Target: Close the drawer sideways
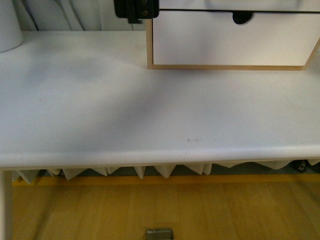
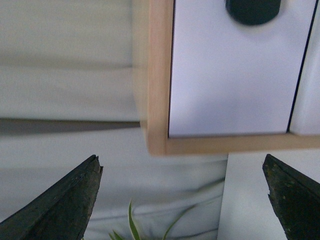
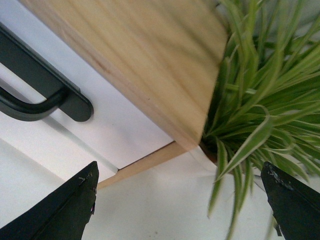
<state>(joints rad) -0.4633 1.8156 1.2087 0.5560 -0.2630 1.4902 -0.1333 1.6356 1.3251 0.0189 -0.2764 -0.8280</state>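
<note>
The light-wood-framed box (image 1: 150, 45) stands at the table's far right. Its lower white front (image 1: 230, 42) has a dark semicircular notch (image 1: 243, 18) in its top edge. The drawer (image 1: 190, 4) above it is cut by the picture's top; its black bar handle (image 3: 35, 82) shows in the right wrist view. I cannot tell how far out it stands. My left gripper (image 2: 181, 161) is open and empty by the box's left corner, and shows black in the front view (image 1: 136, 10). My right gripper (image 3: 179, 169) is open and empty beside the box's wooden side (image 3: 140, 60).
A green-and-white striped plant (image 3: 260, 100) stands close against the box's right side. A white curtain (image 2: 65, 60) hangs behind. The white table (image 1: 125, 100) runs to its front edge. A white round object (image 1: 9, 25) sits at the far left.
</note>
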